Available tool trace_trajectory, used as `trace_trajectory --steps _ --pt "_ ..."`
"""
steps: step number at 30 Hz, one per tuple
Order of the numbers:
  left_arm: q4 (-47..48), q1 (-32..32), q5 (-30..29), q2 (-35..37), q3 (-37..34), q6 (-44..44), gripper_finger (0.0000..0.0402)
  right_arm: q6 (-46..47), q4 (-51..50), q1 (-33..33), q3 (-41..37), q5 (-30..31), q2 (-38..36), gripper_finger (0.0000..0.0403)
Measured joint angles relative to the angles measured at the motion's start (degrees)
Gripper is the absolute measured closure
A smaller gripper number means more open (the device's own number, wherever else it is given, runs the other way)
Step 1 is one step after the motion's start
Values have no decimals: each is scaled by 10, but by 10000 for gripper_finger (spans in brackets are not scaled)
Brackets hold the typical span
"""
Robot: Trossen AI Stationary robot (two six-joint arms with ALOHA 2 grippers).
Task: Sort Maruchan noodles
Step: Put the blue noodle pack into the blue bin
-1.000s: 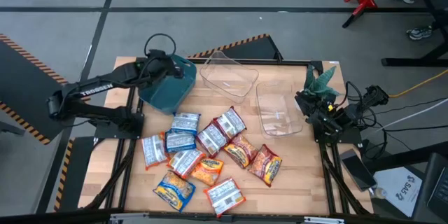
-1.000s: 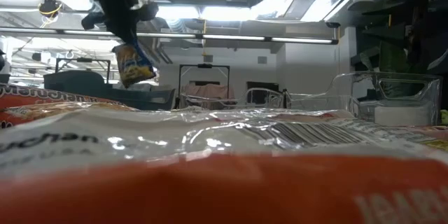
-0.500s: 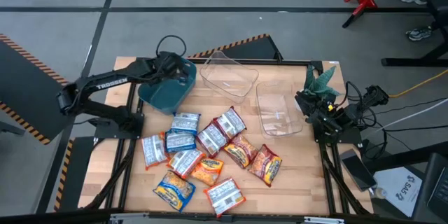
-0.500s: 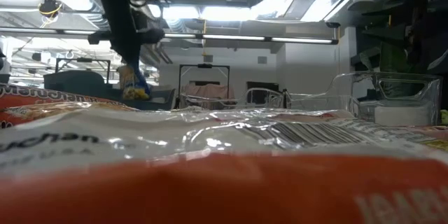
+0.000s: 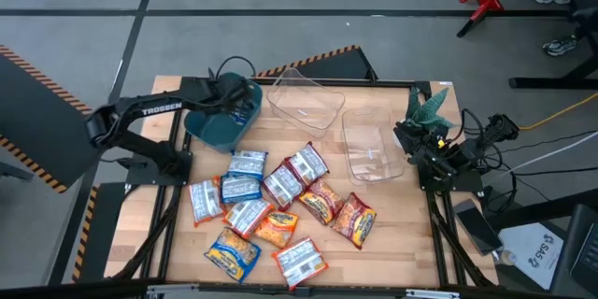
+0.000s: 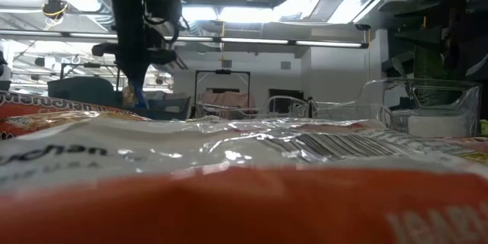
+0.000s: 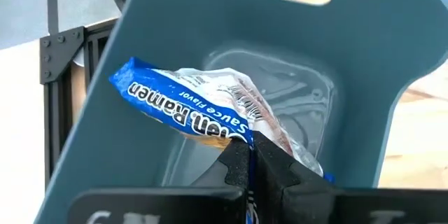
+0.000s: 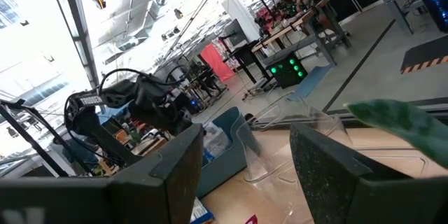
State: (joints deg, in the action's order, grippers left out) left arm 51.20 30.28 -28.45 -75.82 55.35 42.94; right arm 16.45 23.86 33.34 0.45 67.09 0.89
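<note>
My left gripper [image 7: 250, 157] is shut on a blue-and-yellow Maruchan noodle packet [image 7: 189, 105] and hangs inside the mouth of the teal bin [image 7: 364, 56] at the table's far left [image 5: 220, 123]. In the low view the packet [image 6: 136, 96] hangs below the gripper, partly behind the bin's rim. Several more packets [image 5: 271, 206] lie flat in a loose pile on the table's near middle. My right gripper [image 8: 245, 175] waits open at the table's right edge [image 5: 416, 140] with nothing between its fingers. My left gripper pinches one edge of the blue packet [image 7: 234, 136] between its two fingers. The fingers slant down from above into the bin. The packet sticks out beyond the fingertips, tilted, above the bin's floor; whether it touches the bin I cannot tell.
Two clear plastic containers stand at the far middle [image 5: 304, 101] and the right [image 5: 372, 145] of the table. A green plant-like thing [image 5: 428, 105] sits by the right arm. Bare wood shows between the pile and the containers.
My left gripper has gone down, over the teal bin, tipping more steeply downward. The blue packet has come down with it, from hanging clear above the bin to sinking behind its rim.
</note>
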Motion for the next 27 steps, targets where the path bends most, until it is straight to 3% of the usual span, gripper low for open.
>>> trace_trajectory --steps 7,16,27 --pt "9 -4 37 -33 0 0 401 0 0 0 0 0 0 198" --pt "90 -18 25 -27 0 5 401 -2 0 0 0 1 0 198" --pt "139 -67 15 -28 0 80 401 -3 -12 0 0 30 0 198"
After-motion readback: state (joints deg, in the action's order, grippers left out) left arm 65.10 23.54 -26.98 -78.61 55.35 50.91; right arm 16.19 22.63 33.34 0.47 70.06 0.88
